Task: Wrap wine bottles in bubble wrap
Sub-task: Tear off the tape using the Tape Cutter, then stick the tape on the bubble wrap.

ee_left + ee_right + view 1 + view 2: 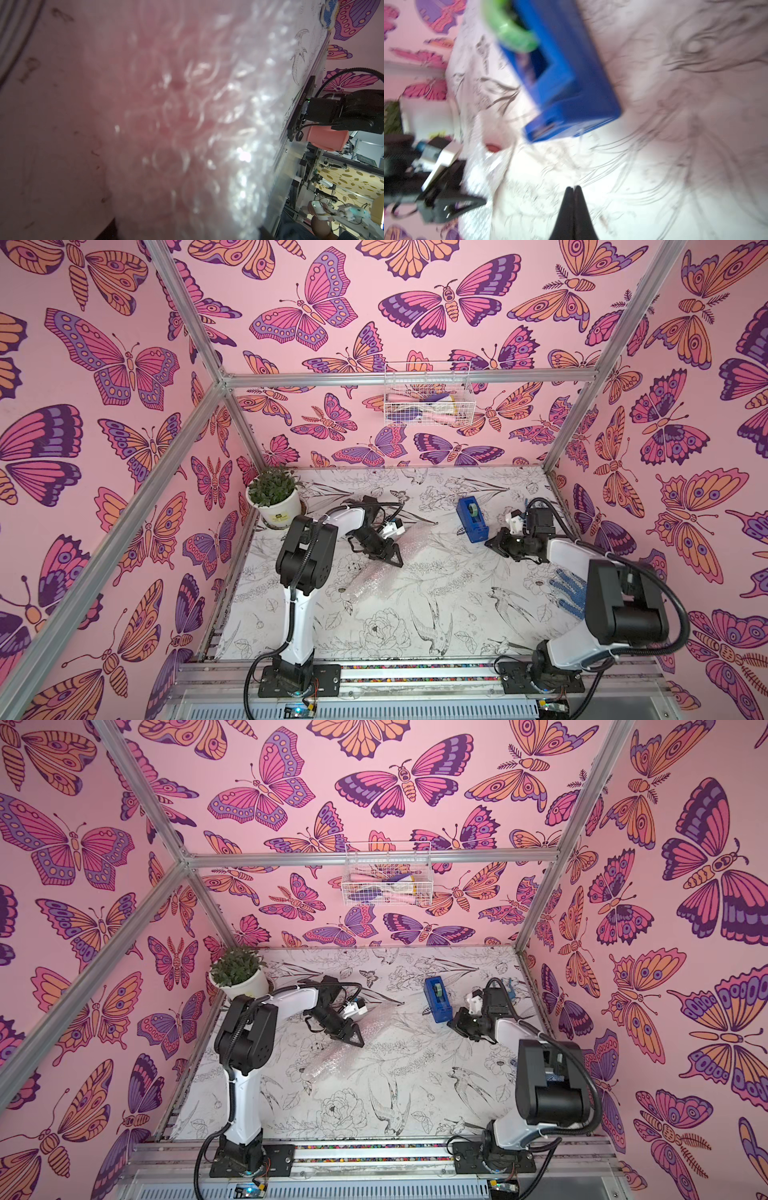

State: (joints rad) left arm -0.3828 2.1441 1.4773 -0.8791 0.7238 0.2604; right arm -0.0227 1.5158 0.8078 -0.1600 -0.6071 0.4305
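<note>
Bubble wrap bundle lies on the table, long axis about 2-to-8 o'clock in both top views. The wine bottle shows only as a red-pink tint inside. Left gripper sits toward the 2 o'clock end, jaws about half open, apparently pinching the soft, bubbly film. Right gripper is clenched on what looks like a thin strip of tape, with the bundle at its 9 o'clock, well apart. The hard blue tape dispenser is just beside it at 11, so taping likely falls to the right arm.

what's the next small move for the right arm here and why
Probably keep the right pincer shut and ease it away from the blue tape dispenser: its jaws are shut on what looks like a thin strip of tape just beside it, while the left pincer sits on the rolled bubble wrap, which likely needs taping.
</note>
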